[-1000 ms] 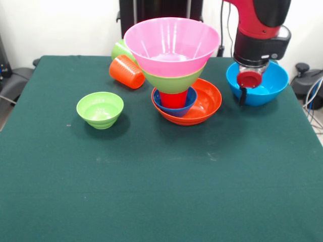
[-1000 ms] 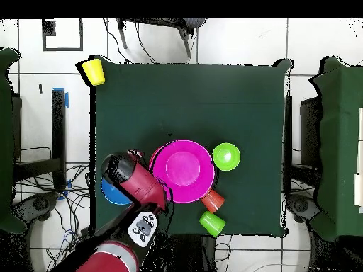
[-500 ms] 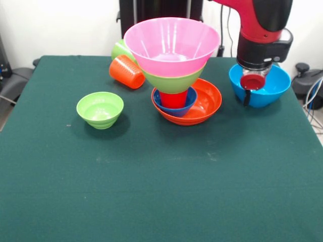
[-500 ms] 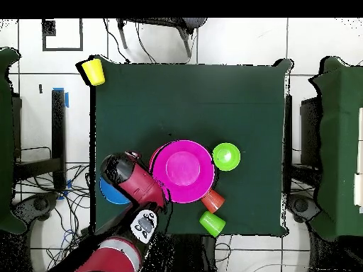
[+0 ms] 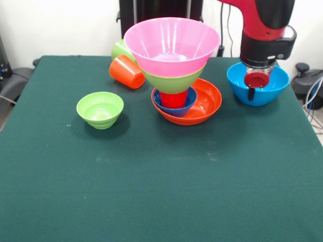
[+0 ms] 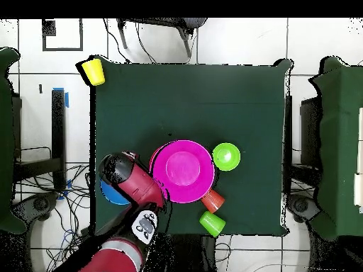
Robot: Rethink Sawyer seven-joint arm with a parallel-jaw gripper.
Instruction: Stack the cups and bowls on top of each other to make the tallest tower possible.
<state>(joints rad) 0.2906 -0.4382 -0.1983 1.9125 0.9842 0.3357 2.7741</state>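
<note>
**Claw over the blue bowl, tower standing to its side**

Seen from the front, farthest to the left of the claw sits the small green bowl (image 5: 100, 109), upright and alone on the green desk (image 5: 151, 191). Closer in and farther back, the orange cup (image 5: 126, 71) lies on its side, with the light green cup (image 5: 120, 49) just behind it, partly hidden.

Next comes the tower (image 5: 174, 70), just left of the claw: the wide orange bowl (image 5: 206, 103) as base, the small dark blue bowl (image 5: 188, 102) inside it, the red cup (image 5: 174, 99) in that, then the large green bowl (image 5: 174, 82) and the huge pink bowl (image 5: 171, 45) on top.

The claw (image 5: 257, 83) hangs over the large blue bowl (image 5: 270, 86), which stands on the desk near its right edge, apart from the tower. Whether the claw is released or clenched cannot be told.

In the overhead view the yellow cup (image 6: 93, 71) lies on the desk's corner, well away from the claw.
</note>
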